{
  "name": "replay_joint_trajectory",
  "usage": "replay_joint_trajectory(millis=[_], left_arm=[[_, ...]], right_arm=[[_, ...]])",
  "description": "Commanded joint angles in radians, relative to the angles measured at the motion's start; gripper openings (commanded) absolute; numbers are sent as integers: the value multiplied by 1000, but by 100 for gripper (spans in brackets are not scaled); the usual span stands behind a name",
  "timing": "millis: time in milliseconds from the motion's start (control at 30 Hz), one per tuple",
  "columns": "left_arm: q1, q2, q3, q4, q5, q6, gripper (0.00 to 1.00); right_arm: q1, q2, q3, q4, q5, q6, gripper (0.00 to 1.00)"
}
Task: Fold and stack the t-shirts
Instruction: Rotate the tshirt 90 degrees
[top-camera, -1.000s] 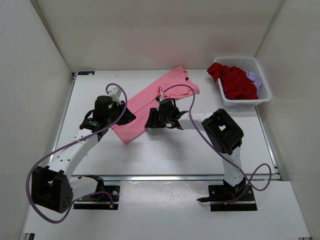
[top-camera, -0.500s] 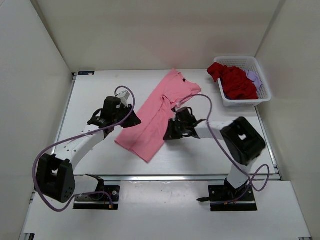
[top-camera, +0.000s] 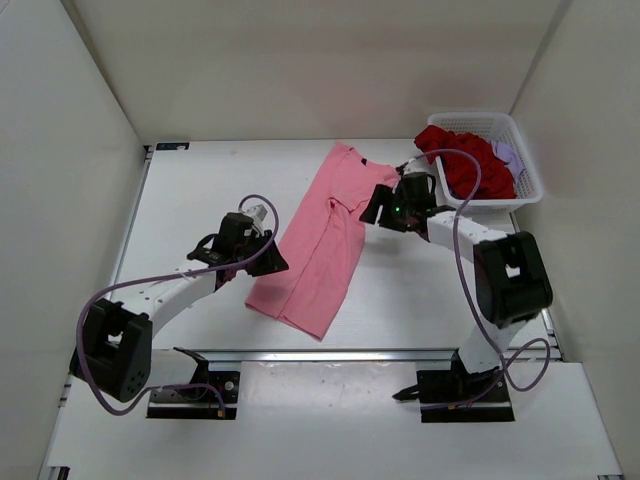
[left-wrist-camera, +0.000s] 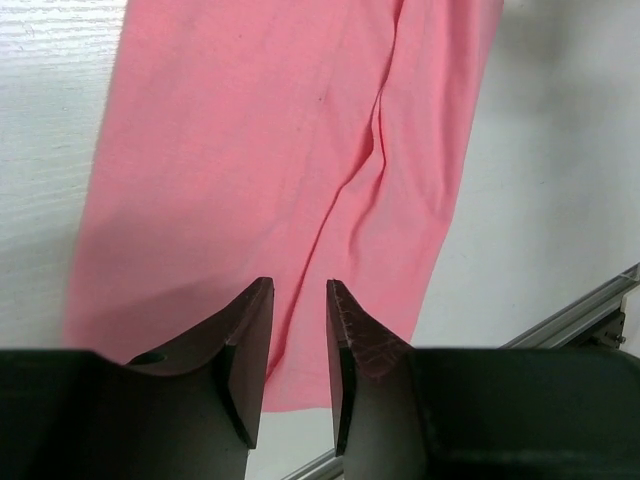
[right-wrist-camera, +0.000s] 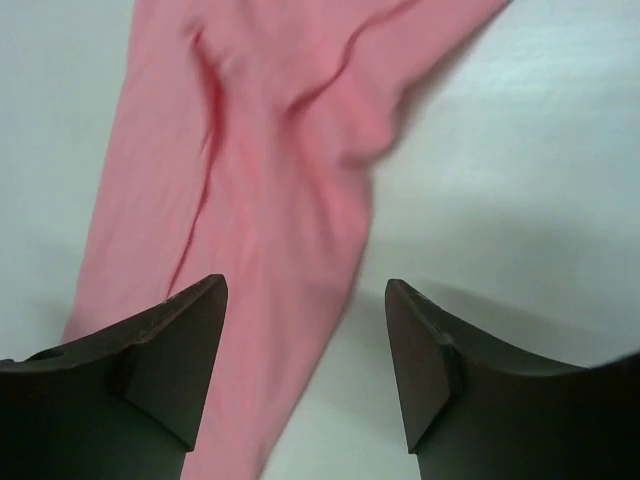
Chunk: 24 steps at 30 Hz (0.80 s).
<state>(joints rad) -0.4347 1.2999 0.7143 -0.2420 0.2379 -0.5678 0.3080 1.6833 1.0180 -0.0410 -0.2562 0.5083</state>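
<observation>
The pink t-shirt (top-camera: 325, 250) lies on the table folded into a long narrow strip, running from the back centre down toward the front. It fills much of the left wrist view (left-wrist-camera: 250, 150) and the right wrist view (right-wrist-camera: 270, 150). My left gripper (top-camera: 270, 263) hovers over the strip's near left edge, its jaws (left-wrist-camera: 298, 285) a narrow gap apart with nothing between them. My right gripper (top-camera: 375, 208) is wide open and empty (right-wrist-camera: 305, 285) above the strip's upper right edge. The dark red t-shirt (top-camera: 470, 165) and the lavender t-shirt (top-camera: 508, 155) lie bunched in the basket.
The white mesh basket (top-camera: 532, 185) stands at the back right, just beyond my right arm. A metal rail (top-camera: 350, 352) runs along the table's front edge, also seen in the left wrist view (left-wrist-camera: 590, 310). White walls enclose the table on three sides.
The pink shirt has been drawn toward the front and lies straighter. My right gripper let go and moved back right toward the basket. My left gripper moved right and nearer.
</observation>
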Motion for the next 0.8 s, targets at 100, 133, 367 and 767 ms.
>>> replay_joint_trajectory(millis=[100, 133, 367, 767], left_arm=[[-26, -59, -75, 88, -2, -32, 39], [-29, -56, -79, 92, 6, -32, 39], [-47, -79, -118, 112, 12, -43, 38], [-47, -112, -144, 92, -2, -52, 39]], right_arm=[[-122, 266, 224, 112, 98, 32, 63], [-136, 292, 253, 101, 100, 36, 62], [-147, 551, 592, -51, 86, 32, 49], [-142, 1114, 1689, -505, -79, 15, 44]])
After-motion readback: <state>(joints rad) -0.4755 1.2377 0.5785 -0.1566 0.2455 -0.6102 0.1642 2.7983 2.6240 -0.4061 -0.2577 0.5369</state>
